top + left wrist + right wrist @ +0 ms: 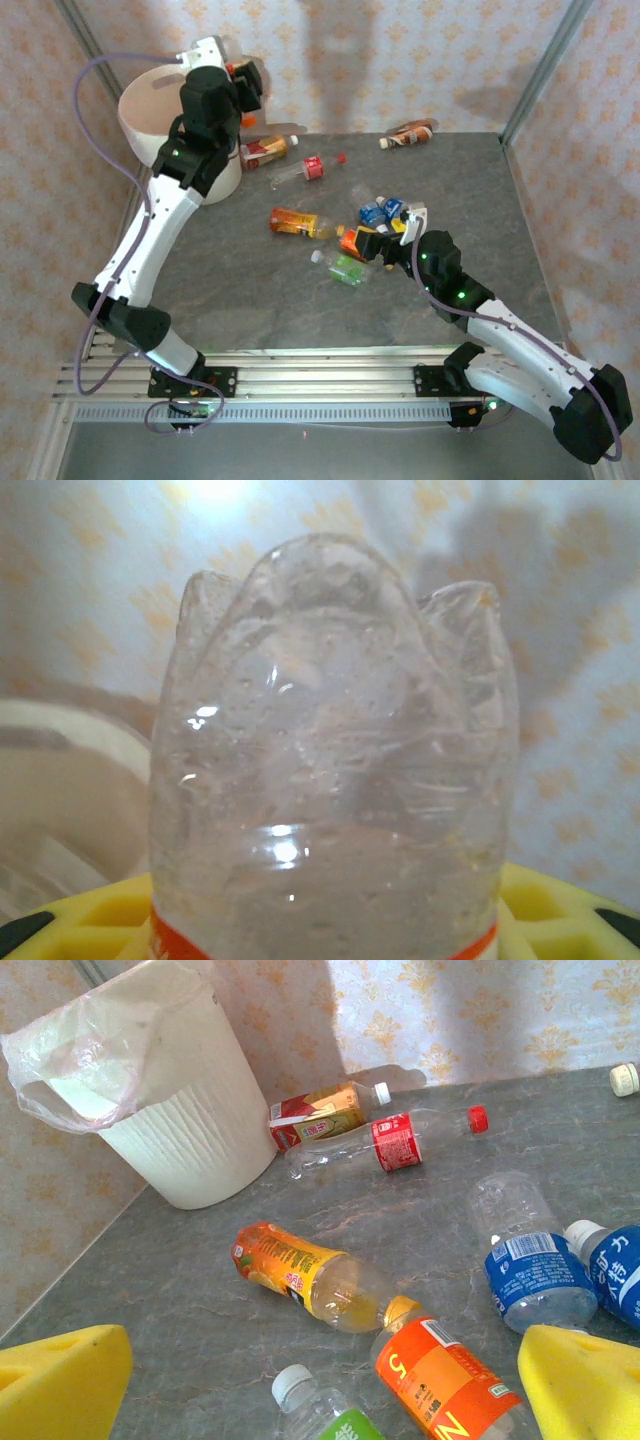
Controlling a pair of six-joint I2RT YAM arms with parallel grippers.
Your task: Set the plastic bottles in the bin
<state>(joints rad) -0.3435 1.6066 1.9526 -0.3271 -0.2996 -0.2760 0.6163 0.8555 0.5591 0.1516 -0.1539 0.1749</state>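
The large round off-white plastic bin (140, 108) is the landmark. Just right of its rim, the left gripper (246, 95) is clamped on a clear plastic bottle with an orange label band (330, 770). Well right of the bin, the right gripper (400, 231) hangs with fingers spread above the loose plastic bottles (310, 1280).

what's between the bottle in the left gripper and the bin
Nothing visible. The left gripper is shut on the bottle, raised off the table beside the bin. The bin's mouth is open. In the left wrist view its rim sits just lower left of the bottle, with no object between them.
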